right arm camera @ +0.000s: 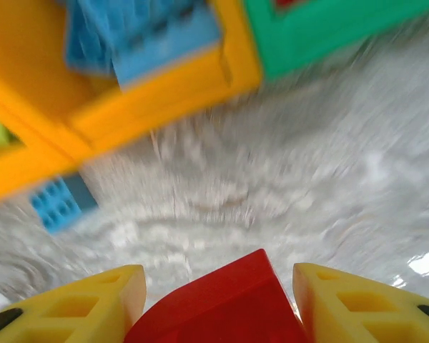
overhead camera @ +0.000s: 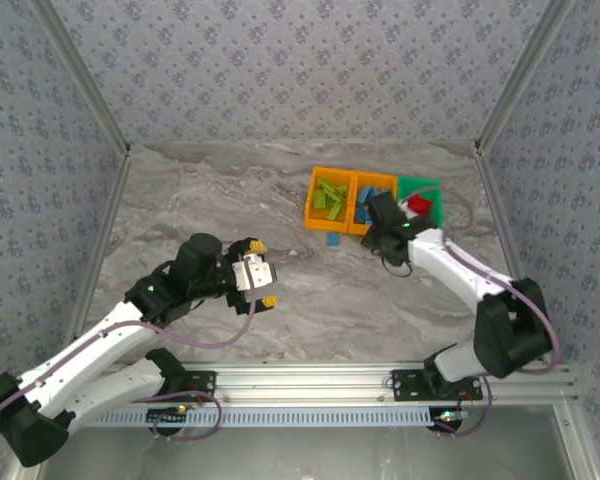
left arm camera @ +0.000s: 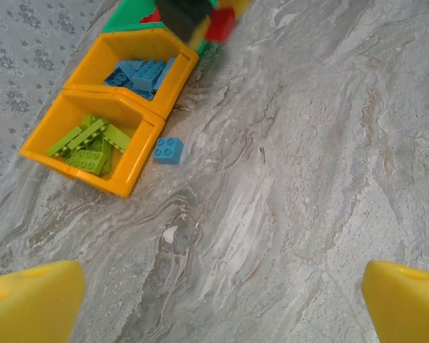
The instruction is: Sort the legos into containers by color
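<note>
The red brick (right arm camera: 222,307) shows between the yellow fingers (right arm camera: 71,304) of the right gripper. Ahead of them and to their left, a blurred light blue brick (right arm camera: 61,204) lies on the table (right arm camera: 272,186), marbled in grey and white streaks. The fingers (left arm camera: 28,304) of the left gripper are yellow too. Well ahead of those, to their left, stand an orange bin (left arm camera: 129,180) of lime green bricks (left arm camera: 89,146), a second orange bin (left arm camera: 177,82) of light blue bricks (left arm camera: 139,71), and a green bin (left arm camera: 125,21). The walls (overhead camera: 280,70) are grey-blue, dotted with a small darker floral motif.
</note>
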Robot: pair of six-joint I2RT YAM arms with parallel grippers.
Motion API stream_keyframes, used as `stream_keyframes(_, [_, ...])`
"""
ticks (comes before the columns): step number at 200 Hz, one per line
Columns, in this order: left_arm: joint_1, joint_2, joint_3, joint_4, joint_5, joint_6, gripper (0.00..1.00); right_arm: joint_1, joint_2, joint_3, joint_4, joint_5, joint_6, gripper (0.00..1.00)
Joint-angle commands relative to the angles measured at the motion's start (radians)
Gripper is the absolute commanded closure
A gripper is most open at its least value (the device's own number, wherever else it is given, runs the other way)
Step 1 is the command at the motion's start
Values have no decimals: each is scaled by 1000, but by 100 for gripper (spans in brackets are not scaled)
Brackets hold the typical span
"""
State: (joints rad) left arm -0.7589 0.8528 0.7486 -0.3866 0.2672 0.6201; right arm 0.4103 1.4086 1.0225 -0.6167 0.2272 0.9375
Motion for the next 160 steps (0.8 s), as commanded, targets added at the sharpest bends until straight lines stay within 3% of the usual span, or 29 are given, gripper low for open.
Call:
stream_keyframes(1, [6,0,-1,15,30,-2,1,-132,7,83,-26,57,-143,45])
stream_keyframes(42, [6,15,-7,19,17,5,1,-343,279,358,2,-48,-297,41])
stream_keyframes(65, [10,31,-8,38,17,-29,1,-376,410,516,-34,-89,-340,28])
stream_keyframes(89, [35,50,-7,66,23,-72,1,-389,446,606,-86,-89,-368,11])
stream_keyframes(112, [72,82,6,110,29,-153,1,-393,379,605,-129,-100,-384,6])
stream_keyframes(135, [113,124,27,167,15,-298,1,-382,208,468,-116,-146,-368,5])
stream_keyframes(150, [119,170,78,166,-85,-462,1,-365,43,358,-107,-208,-362,4])
stream_keyframes(160, [116,208,140,124,-228,-654,1,-348,-63,274,-104,-266,-365,3])
